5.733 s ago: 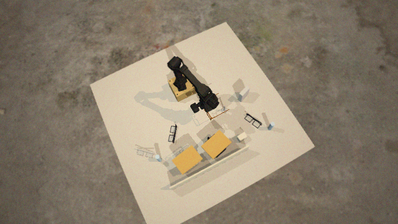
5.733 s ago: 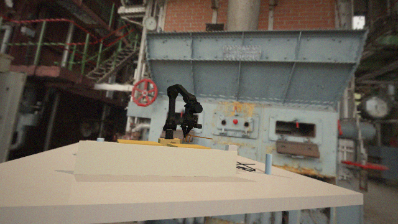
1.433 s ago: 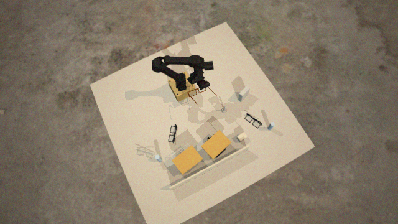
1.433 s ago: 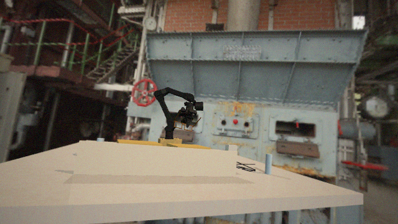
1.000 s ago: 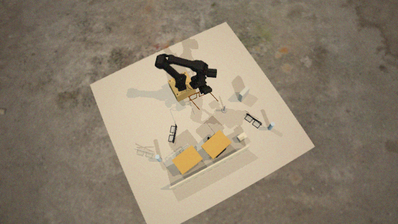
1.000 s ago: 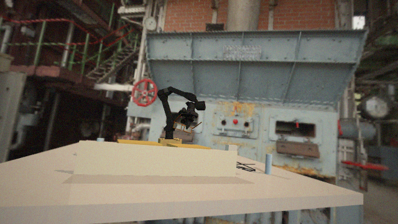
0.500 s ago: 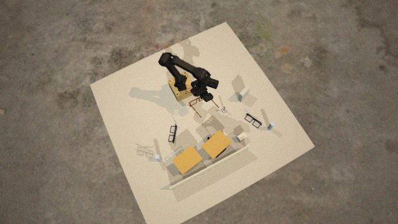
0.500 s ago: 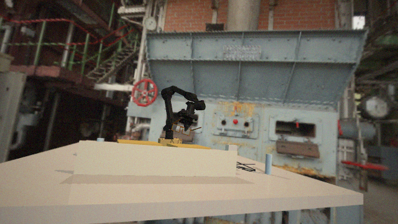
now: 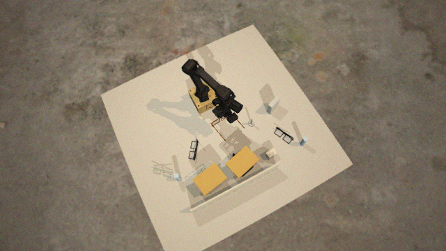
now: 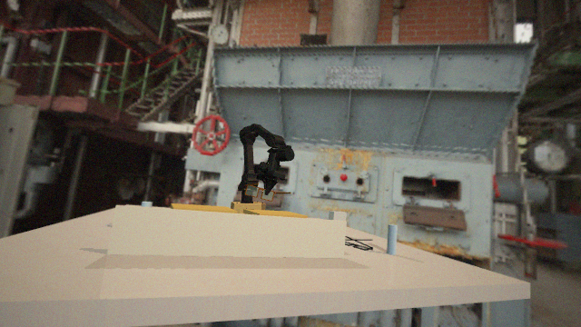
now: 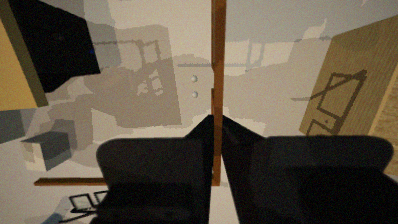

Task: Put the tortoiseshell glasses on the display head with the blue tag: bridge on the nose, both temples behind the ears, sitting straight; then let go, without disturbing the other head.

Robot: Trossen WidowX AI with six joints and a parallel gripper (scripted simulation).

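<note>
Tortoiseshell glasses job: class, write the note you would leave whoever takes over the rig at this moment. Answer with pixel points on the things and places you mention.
Pincer (image 9: 228,121) (image 10: 270,193) (image 11: 215,120): shut on the tortoiseshell glasses (image 9: 219,132) (image 10: 283,193) (image 11: 218,60), up off the table.
Heads: the yellow panels (image 9: 210,178) (image 9: 242,161) hide much of what lies beneath; I cannot tell which head has the blue tag.
Done: glasses gripped and lifted.
Left: find the tag, seat bridge on nose and temples behind ears, straighten, let go, spare the other head.

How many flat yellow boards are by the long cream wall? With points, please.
2. Seen from the top, they're side by side along the wall (image 9: 235,187) (image 10: 227,232): the left board (image 9: 210,178) (image 10: 200,207) and the right board (image 9: 242,161) (image 10: 274,213) (image 11: 15,65). None seems hidden.
</note>
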